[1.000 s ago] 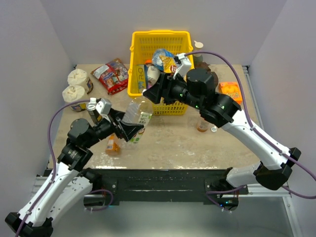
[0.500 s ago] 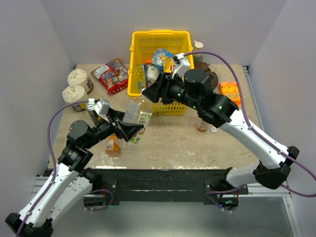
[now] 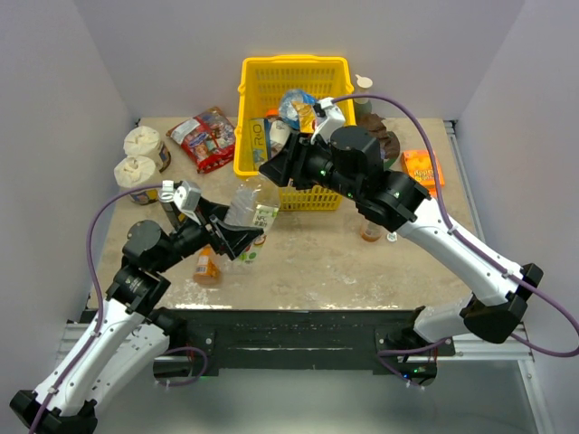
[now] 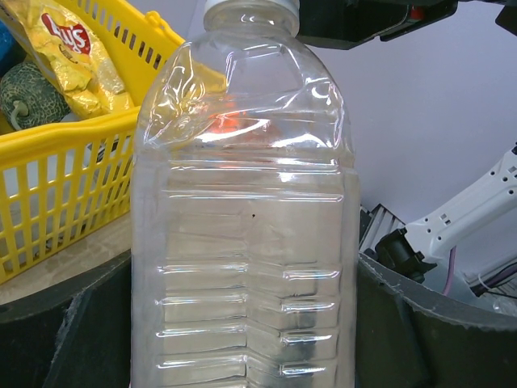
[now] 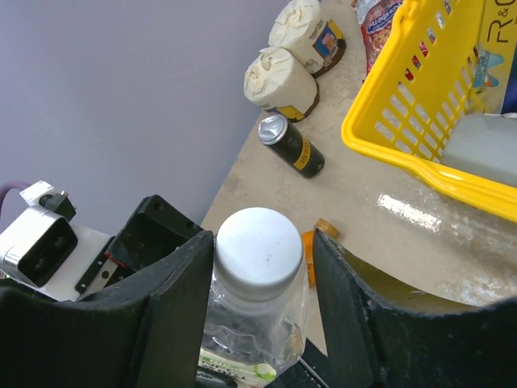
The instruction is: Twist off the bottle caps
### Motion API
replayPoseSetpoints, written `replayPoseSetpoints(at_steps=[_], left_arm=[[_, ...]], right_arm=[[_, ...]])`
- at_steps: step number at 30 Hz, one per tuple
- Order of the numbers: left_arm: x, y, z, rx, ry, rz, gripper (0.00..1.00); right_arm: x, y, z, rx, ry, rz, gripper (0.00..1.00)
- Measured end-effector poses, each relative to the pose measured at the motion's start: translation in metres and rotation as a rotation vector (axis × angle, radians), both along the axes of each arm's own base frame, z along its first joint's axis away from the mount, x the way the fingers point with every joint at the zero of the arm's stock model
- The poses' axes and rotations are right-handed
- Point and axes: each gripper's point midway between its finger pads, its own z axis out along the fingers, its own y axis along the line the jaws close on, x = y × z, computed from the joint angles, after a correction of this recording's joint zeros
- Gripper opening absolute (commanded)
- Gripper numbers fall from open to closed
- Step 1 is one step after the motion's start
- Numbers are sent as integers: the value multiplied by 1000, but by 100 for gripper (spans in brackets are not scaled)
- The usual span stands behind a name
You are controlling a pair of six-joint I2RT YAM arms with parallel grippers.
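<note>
My left gripper [image 3: 242,237] is shut on the body of a clear bottle [image 3: 255,204] and holds it tilted above the table. In the left wrist view the bottle [image 4: 246,226] fills the space between the jaws of that gripper [image 4: 246,339], with its white cap [image 4: 250,6] at the top. My right gripper [image 3: 272,172] is open and straddles the white cap [image 5: 258,242]. The left jaw of that gripper [image 5: 262,259] touches the cap and the right jaw stands a small gap off. A small orange juice bottle [image 3: 206,264] lies on the table below.
A yellow basket [image 3: 294,65] with snacks stands at the back. Two white-topped tubs [image 3: 142,141] and a dark can [image 5: 292,145] are at the left. A red snack bag [image 3: 204,137] and an orange packet [image 3: 422,166] lie on the table. A small bottle [image 3: 370,230] stands under the right arm.
My right gripper has shifted slightly left, over the bottle's cap. The left arm and the bottle have stayed put.
</note>
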Motion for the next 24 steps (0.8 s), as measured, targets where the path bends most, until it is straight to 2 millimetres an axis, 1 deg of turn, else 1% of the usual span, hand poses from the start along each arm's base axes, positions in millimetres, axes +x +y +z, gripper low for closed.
replayPoseSetpoints(at_steps=[1, 2, 4, 5, 7, 8, 11, 18, 24], left_arm=[[0, 0, 0, 0, 0, -1, 47], [0, 0, 0, 0, 0, -2, 47], [-1, 0, 0, 0, 0, -3, 46], [-1, 0, 0, 0, 0, -4, 46], [-1, -1, 0, 0, 0, -6, 44], [-1, -1, 0, 0, 1, -6, 44], [-1, -1, 1, -8, 8, -7, 43], [-4, -8, 0, -33, 20, -52, 37], [-11, -13, 8, -68, 27, -105, 33]], right_arm=[[0, 0, 1, 2, -1, 0, 49], [0, 0, 1, 3, -2, -1, 43], [0, 0, 1, 4, -1, -1, 36], [0, 0, 1, 5, -1, -1, 28], [0, 1, 1, 6, 0, 1, 19], [0, 1, 1, 5, 1, 1, 11], [0, 1, 1, 9, -1, 4, 0], [-4, -1, 1, 2, -44, 39, 0], [-12, 3, 12, 5, -131, 167, 0]])
